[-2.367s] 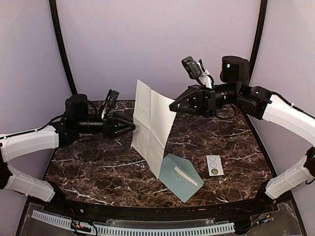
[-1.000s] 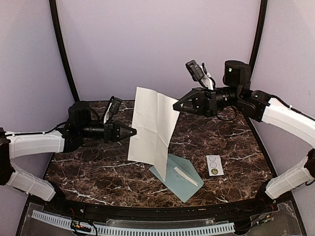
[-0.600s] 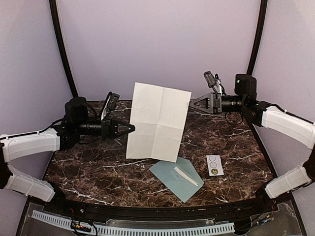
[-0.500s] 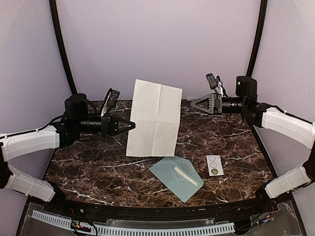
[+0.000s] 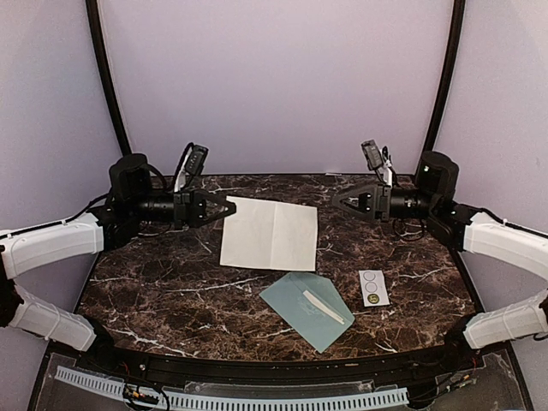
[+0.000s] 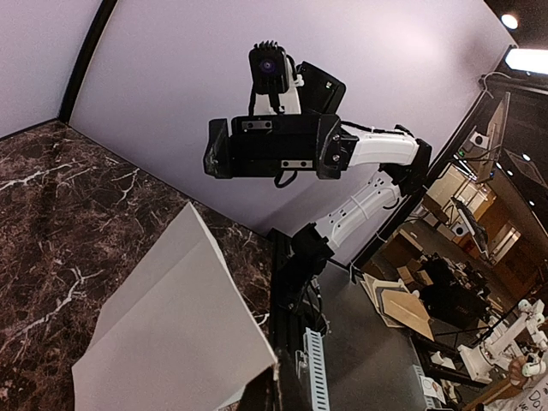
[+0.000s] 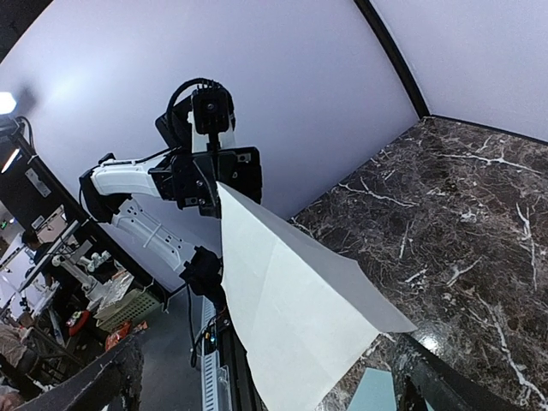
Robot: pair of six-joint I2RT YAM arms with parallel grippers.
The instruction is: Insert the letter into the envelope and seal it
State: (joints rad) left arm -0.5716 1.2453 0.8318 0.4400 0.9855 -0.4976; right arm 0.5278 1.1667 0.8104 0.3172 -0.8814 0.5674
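The letter (image 5: 270,233), a creased off-white sheet, hangs from its far left corner above the dark marble table (image 5: 171,291). My left gripper (image 5: 228,208) is shut on that corner; in the left wrist view the letter (image 6: 171,334) runs into the pinched fingertips (image 6: 276,385). Just right of the sheet, my right gripper (image 5: 336,202) hangs open and holds nothing. Its wrist view shows the letter (image 7: 291,317) ahead between the spread fingers (image 7: 98,381). The pale blue-green envelope (image 5: 306,310) lies flat in front of the sheet, flap open.
A small white strip with three circles (image 5: 373,288) lies right of the envelope. A thin white strip (image 5: 324,306) rests on the envelope. A curved black rail (image 5: 274,364) borders the table's near edge, and purple walls close in the back.
My right gripper opened, let go of the letter and drew back to the right. The sheet, held upright between both grippers before, has flopped down in its upper half but still hangs high over the table, still pinched by the left gripper.
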